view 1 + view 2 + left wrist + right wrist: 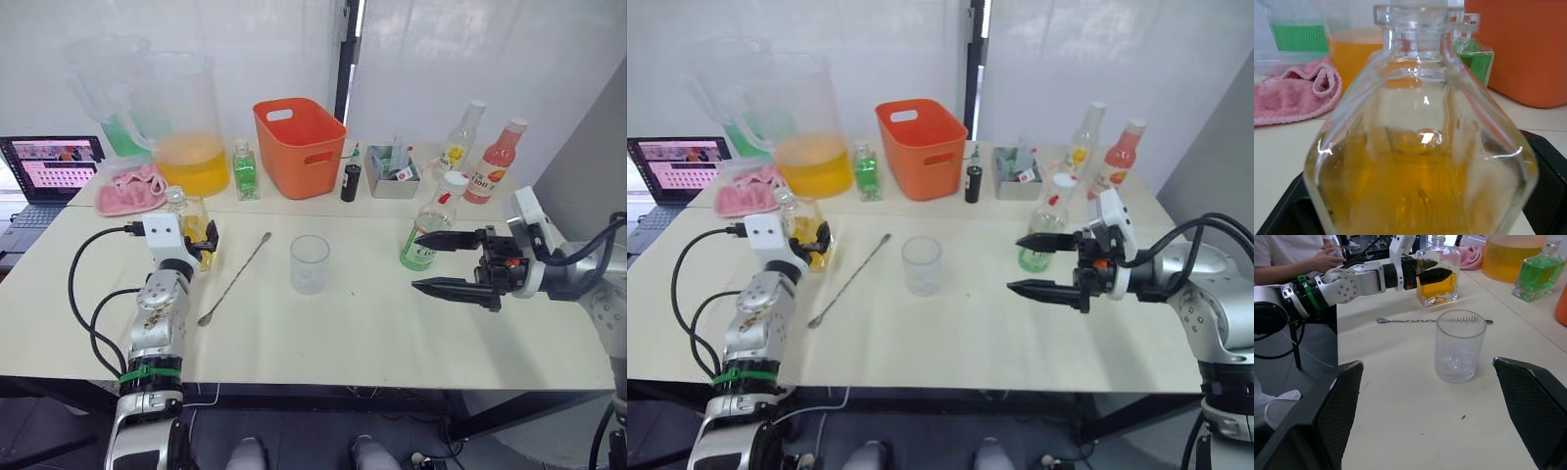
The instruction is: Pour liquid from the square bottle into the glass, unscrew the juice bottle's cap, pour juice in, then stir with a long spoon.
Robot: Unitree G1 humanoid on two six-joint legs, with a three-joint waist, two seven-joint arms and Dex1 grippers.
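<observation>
From the head views, the left gripper (201,238) has its fingers closed around the square bottle (189,227), which stands upright to the left of the glass (310,263), the long spoon (235,278) lying between them. In the right wrist view, the right gripper (1449,418) gapes wide, empty, facing the glass.

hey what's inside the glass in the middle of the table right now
Nothing that shows: the glass looks empty, and the table is visible through its ribbed wall. The long spoon lies on the table beyond it, not in it. A thin film of liquid at the bottom couldn't be ruled out.
</observation>
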